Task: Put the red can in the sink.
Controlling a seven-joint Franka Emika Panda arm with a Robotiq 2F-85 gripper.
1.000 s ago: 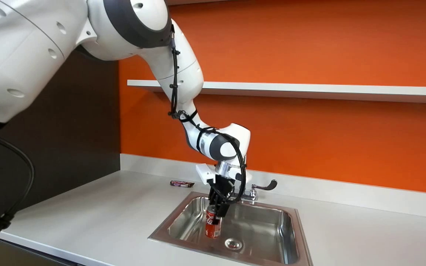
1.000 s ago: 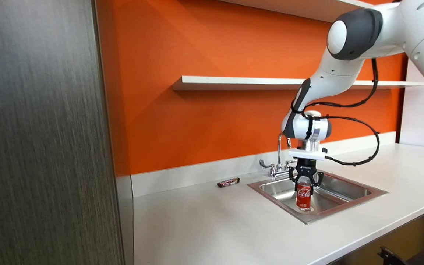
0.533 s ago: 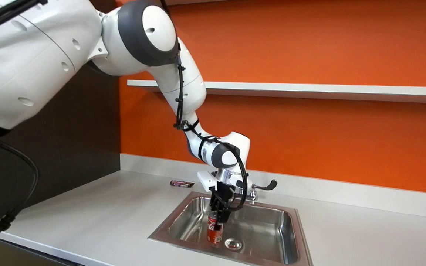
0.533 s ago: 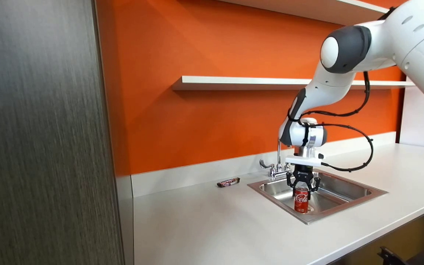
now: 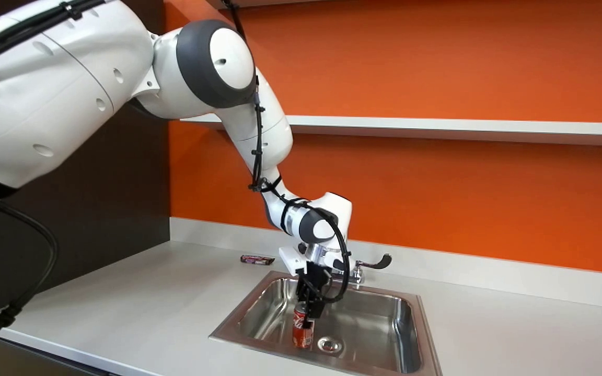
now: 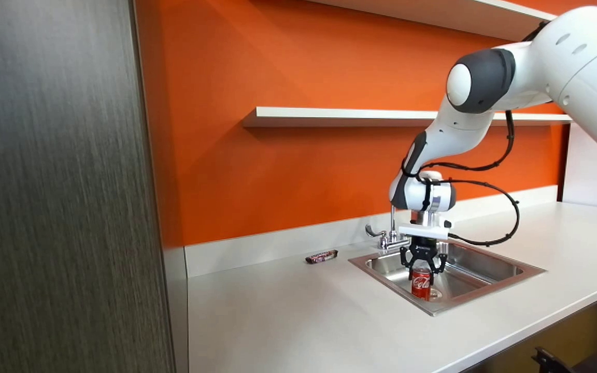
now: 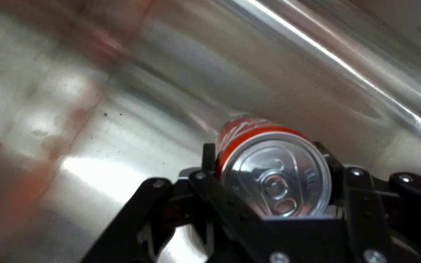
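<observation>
The red can (image 5: 301,337) is upright inside the sink (image 5: 242,305), near its left front part and beside the drain in that exterior view. It also shows in the sink (image 6: 506,282) as a red can (image 6: 421,287). My gripper (image 5: 303,319) points down around the can's upper part; it also shows in an exterior view (image 6: 421,278). In the wrist view, the fingers of my gripper (image 7: 269,157) are shut on both sides of the red can (image 7: 274,160), just below its silvery top. I cannot tell whether the can's bottom touches the basin floor.
A chrome faucet (image 6: 393,233) stands behind the sink, close to the gripper and partly hidden by it (image 5: 357,274). A small dark packet (image 5: 257,259) lies on the counter (image 6: 278,316) behind the sink's corner. A white shelf (image 5: 437,124) runs along the orange wall.
The arm has lowered the gripper and the can deeper into the sink, with a slight sideways shift. The last half second shows only a small downward movement. The fingers stay on the can.
</observation>
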